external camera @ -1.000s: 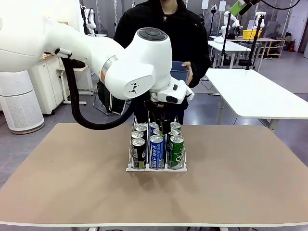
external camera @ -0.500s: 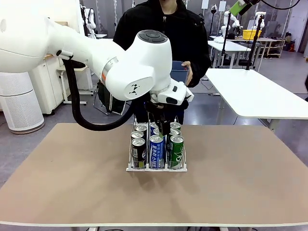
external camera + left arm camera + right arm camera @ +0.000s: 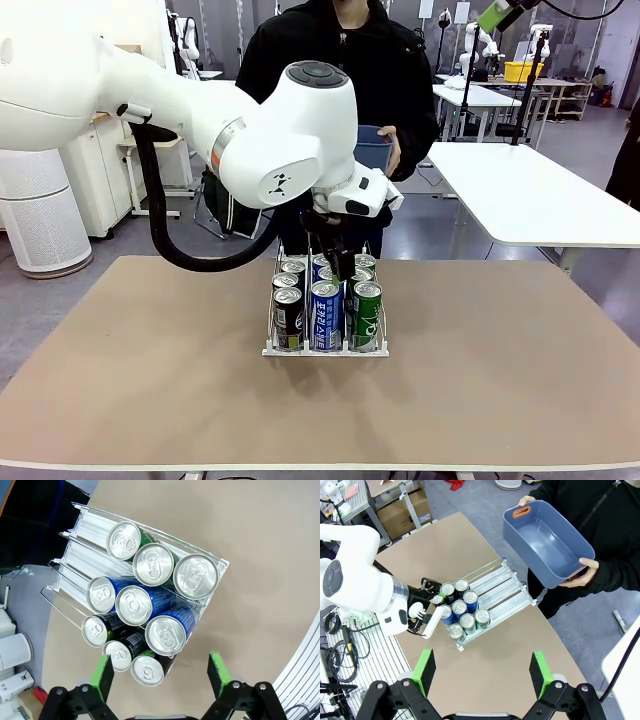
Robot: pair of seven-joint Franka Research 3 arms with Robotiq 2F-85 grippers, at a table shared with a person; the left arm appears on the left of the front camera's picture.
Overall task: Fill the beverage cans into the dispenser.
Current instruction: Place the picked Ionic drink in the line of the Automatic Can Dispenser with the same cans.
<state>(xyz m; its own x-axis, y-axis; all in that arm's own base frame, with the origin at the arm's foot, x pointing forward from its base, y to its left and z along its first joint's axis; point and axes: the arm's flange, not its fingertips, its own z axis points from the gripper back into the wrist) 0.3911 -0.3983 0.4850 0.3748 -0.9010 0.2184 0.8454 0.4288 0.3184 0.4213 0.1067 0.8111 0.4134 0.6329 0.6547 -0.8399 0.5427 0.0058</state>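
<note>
Beverage cans, 9 in all, fill the dispenser; left hand and right hand spread.

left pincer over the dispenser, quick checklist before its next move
1. Left pincer open and holding nothing: ok, green pads spread wide, no can between them.
2. Dispenser loaded: ok, nine beverage cans, three per lane, bunched at the robot-side end.
3. Cans upright: ok, all silver tops face up.
4. Blue tub emptied: ok, the person holds it and nothing lies inside.
5. Right pincer clear: ok, open, high above the table.
6. Left pincer clearance above the cans: cannot tell.
</note>
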